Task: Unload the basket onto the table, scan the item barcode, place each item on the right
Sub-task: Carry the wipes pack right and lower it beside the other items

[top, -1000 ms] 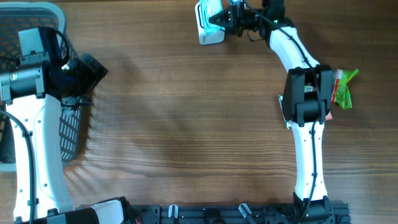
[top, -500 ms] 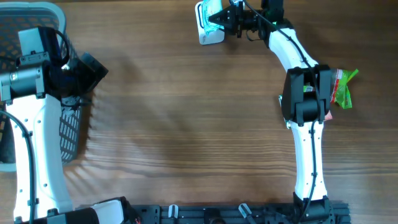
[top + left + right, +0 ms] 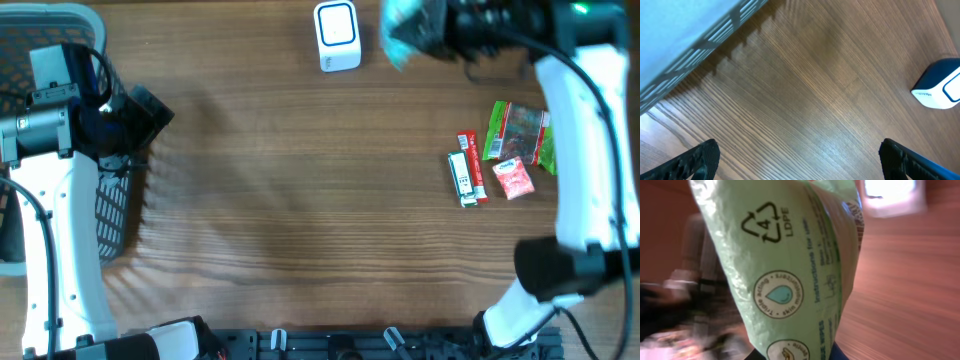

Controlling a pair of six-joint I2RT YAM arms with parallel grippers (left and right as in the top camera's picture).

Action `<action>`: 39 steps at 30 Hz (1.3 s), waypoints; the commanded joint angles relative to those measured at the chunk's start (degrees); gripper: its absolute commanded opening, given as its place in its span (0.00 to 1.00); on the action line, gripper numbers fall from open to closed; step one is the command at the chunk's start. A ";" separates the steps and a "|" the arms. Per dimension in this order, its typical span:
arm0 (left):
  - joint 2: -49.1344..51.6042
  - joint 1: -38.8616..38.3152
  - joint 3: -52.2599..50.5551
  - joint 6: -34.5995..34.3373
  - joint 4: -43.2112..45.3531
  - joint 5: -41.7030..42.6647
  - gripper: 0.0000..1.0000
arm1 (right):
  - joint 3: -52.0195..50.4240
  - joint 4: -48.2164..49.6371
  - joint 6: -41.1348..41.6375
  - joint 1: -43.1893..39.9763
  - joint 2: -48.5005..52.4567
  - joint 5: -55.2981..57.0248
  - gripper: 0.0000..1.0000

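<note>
Close to my lens, my right gripper [image 3: 425,28] pinches the green wipes packet [image 3: 785,270], top of the overhead view, right of the scanner [image 3: 337,35]. My left gripper [image 3: 800,162] gapes wide beside the basket [image 3: 112,215], upper left; its contents are hidden.

A: Left wrist cam, status?
B: Left gripper [image 3: 800,165] w/ jaws wide apart. Fingers [image 3: 695,161] dark, one at each bottom corner of frame, wood showing btwn them.
A: Surface?
B: Table [image 3: 805,100], brown wood, grain running diag.
A: Other items?
B: Basket [image 3: 685,35], pale slotted wall, top left; throws a toothed shadow on the table. Scanner [image 3: 940,90], white w/ blue edge, at right edge, partly cut off. Basket & scanner well apart.
</note>
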 commanded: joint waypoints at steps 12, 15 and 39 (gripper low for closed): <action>0.13 0.46 -0.15 -0.13 0.04 -0.79 1.00 | -32.22 -3.37 -3.98 -0.26 0.17 55.36 0.04; 0.13 0.46 -0.15 -0.13 0.02 -0.79 1.00 | -39.45 1.84 -4.94 -0.24 0.24 60.26 0.23; 0.13 0.46 -0.15 -0.13 0.04 -0.79 1.00 | -43.30 47.56 -5.40 -0.24 0.26 55.39 1.00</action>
